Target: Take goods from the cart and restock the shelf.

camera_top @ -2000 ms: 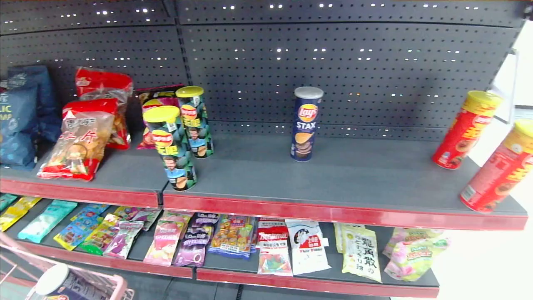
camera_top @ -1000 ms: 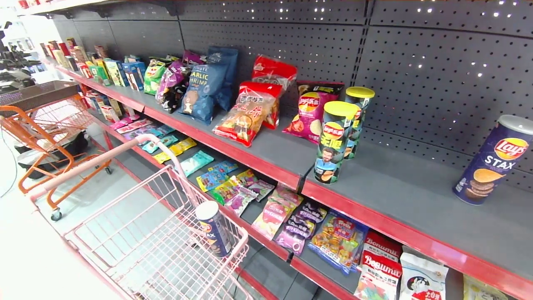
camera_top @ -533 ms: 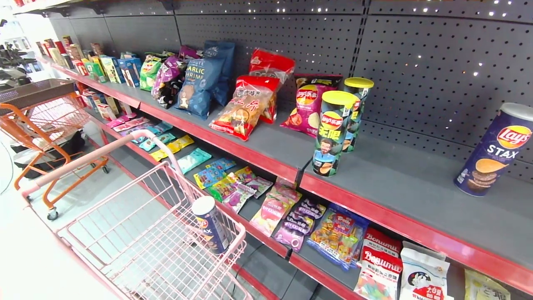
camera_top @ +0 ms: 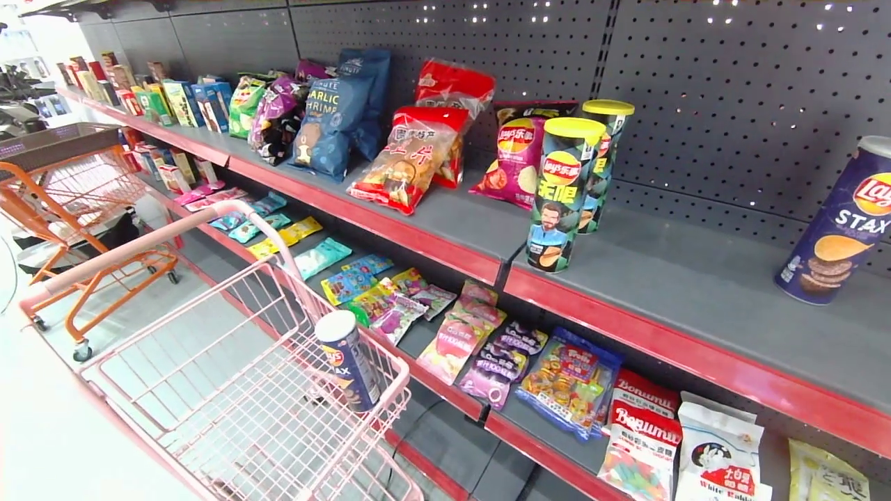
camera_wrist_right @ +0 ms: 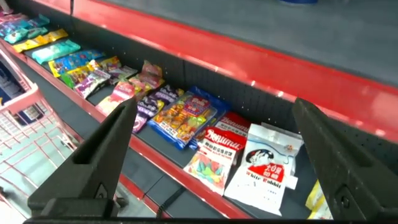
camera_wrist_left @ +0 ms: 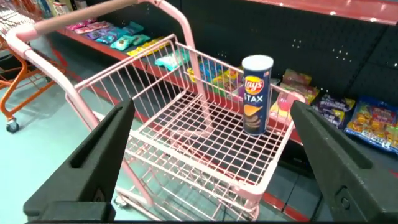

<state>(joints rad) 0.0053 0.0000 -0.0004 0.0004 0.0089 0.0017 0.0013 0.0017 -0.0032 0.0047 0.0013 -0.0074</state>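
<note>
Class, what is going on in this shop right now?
Nothing is held yet. The left gripper hangs open over the pink wire cart, where one dark blue crisp tube with a white lid stands. The right gripper is open beside the lower shelf of sweet packets. A matching blue tube already stands on the grey upper shelf.

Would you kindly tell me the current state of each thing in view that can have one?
blue can in the cart: upright, lid on, standing in a corner.
blue can on the shelf: standing, lid on.
yellow-lidded cans: standing, lids on.
pink cart: holds one can.
left pincer: open, empty, above the cart.
right pincer: open, empty.
</note>
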